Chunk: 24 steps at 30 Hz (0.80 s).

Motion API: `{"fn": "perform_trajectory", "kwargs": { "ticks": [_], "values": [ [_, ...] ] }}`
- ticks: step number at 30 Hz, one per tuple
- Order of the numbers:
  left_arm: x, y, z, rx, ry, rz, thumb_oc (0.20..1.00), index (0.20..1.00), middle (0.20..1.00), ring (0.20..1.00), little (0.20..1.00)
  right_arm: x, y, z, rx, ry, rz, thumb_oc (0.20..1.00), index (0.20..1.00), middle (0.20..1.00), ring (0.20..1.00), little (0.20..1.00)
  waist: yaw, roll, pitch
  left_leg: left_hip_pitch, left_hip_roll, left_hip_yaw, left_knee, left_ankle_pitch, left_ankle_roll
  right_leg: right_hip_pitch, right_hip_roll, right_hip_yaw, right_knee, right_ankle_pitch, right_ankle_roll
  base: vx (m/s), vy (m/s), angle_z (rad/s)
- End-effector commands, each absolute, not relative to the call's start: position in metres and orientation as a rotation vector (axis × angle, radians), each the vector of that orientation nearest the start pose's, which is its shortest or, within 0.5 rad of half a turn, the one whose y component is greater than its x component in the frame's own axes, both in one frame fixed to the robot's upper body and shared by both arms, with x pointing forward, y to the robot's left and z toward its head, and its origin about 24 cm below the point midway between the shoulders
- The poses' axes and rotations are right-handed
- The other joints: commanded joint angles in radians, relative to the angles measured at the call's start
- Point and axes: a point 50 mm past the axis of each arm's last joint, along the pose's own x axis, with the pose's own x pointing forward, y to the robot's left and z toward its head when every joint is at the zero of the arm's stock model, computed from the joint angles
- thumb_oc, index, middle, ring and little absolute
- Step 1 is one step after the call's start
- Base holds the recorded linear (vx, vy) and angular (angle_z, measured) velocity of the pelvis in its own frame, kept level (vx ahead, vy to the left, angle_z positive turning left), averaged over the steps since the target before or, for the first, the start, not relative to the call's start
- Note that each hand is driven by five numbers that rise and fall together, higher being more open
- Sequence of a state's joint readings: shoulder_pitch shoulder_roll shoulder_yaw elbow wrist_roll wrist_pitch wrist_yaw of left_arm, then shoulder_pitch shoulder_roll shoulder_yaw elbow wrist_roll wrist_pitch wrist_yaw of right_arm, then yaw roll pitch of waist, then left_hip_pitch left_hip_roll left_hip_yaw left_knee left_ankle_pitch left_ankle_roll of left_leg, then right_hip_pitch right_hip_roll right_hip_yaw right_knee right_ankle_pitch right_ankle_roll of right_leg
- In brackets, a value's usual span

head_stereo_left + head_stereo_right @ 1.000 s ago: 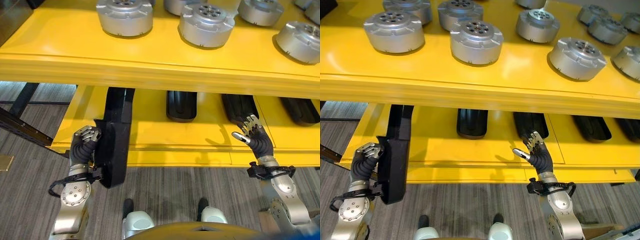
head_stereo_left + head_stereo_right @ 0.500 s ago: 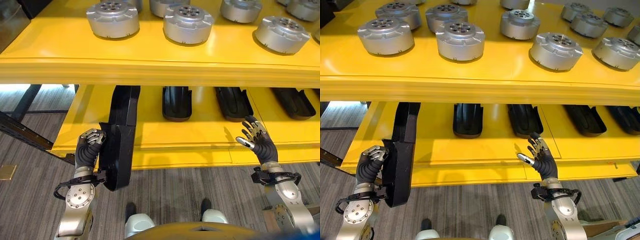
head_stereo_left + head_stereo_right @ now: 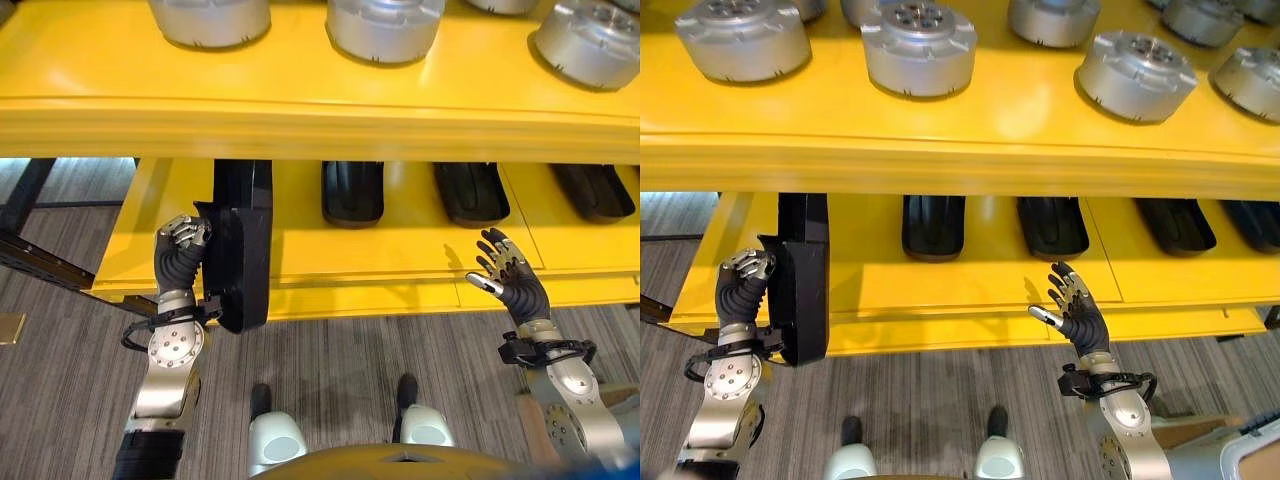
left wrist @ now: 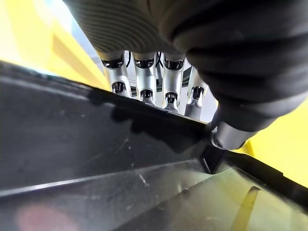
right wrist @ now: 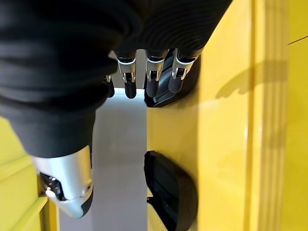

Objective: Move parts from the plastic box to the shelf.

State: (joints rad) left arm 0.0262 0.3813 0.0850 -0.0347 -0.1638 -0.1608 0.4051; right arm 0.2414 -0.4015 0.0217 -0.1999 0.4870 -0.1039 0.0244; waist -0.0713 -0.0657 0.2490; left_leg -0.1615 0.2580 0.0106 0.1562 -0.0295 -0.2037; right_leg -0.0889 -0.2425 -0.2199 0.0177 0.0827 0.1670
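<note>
A long black part (image 3: 240, 250) stands on edge at the left end of the yellow lower shelf (image 3: 340, 265), its near end overhanging the front lip. My left hand (image 3: 180, 250) is shut on that near end; the left wrist view has its fingers (image 4: 144, 82) curled over the black part's rim (image 4: 96, 159). My right hand (image 3: 510, 285) hovers open in front of the shelf's lip, right of centre, holding nothing. Its straight fingers (image 5: 151, 72) point at the shelf.
Four more black parts (image 3: 352, 192) (image 3: 470, 192) (image 3: 592, 190) lie side by side deeper on the lower shelf. The yellow upper shelf (image 3: 940, 150) overhangs them and carries several round silver housings (image 3: 918, 45). Grey striped floor (image 3: 340, 370) lies below.
The camera has shifted. My left hand has pushed the black part further onto the lower shelf, so less of it overhangs the lip. The right hand stays open in about the same place.
</note>
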Motion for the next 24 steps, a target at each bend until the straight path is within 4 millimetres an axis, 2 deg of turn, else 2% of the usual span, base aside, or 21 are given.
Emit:
{"fn": "perform_trajectory", "kwargs": {
  "ticks": [1,14,17,24],
  "values": [
    [0.254,0.265,0.129,0.268,-0.433,0.516,0.2,0.2,0.2,0.2,0.2,0.218,-0.212,0.088,0.114,-0.204,0.064,1.0,1.0,1.0,1.0,1.0,-0.013,-0.008,0.019,-0.03,-0.052,0.052,0.078,-0.046,0.089,-0.047,-0.111,0.011,0.188,-0.104,0.031,-0.05,0.027,0.01],
    [0.28,0.276,0.164,0.268,-0.535,0.62,0.2,0.2,0.2,0.2,0.2,0.226,-0.198,0.092,0.134,-0.218,0.125,1.0,1.0,1.0,1.0,1.0,-0.031,-0.021,0.077,-0.106,-0.058,0.052,0.139,-0.053,0.093,-0.116,-0.12,0.032,0.219,-0.094,0.03,-0.04,0.016,-0.01],
    [0.284,0.289,0.18,0.282,-0.569,0.691,0.2,0.2,0.2,0.2,0.2,0.226,-0.195,0.091,0.133,-0.212,0.149,1.0,1.0,1.0,1.0,1.0,-0.034,-0.023,0.087,-0.125,-0.059,0.05,0.158,-0.057,0.093,-0.128,-0.12,0.036,0.226,-0.095,0.028,-0.02,0.009,-0.03],
    [0.293,0.306,0.215,0.326,-0.63,0.735,0.2,0.2,0.2,0.2,0.2,0.228,-0.192,0.09,0.136,-0.196,0.175,1.0,1.0,1.0,1.0,1.0,-0.04,-0.022,0.104,-0.166,-0.06,0.041,0.191,-0.065,0.092,-0.147,-0.12,0.034,0.242,-0.1,0.031,0.0,0.0,0.0]
  ]
}}
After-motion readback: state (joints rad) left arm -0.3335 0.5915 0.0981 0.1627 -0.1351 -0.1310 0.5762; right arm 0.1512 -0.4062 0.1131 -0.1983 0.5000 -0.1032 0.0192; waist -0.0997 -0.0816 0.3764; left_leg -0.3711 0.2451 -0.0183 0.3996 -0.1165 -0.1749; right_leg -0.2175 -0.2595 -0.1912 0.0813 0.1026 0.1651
